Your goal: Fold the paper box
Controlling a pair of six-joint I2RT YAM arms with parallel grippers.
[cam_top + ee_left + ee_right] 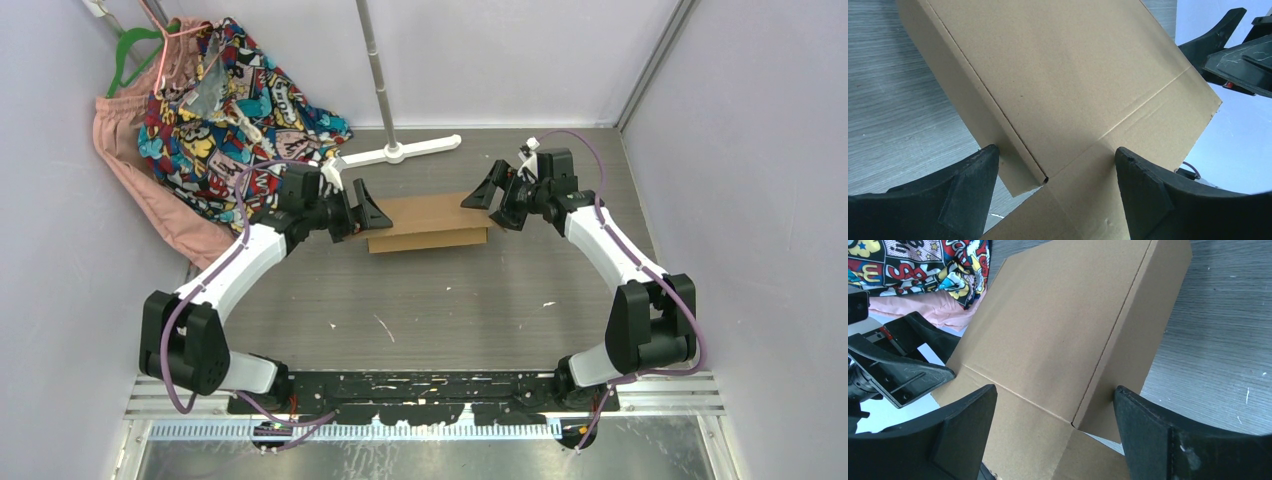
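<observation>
Top external: box [430,222] is held up off the table, stand base [395,153] just behind it. Left gripper [366,212] at the box's left end, right gripper [484,202] at its right end; both jaws spread wide, holding the box between them

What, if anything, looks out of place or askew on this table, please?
The paper box shows no visible damage. The odd part is the far left corner: a comic-print garment and a pink garment, with hangers, hang draped down into it.
</observation>
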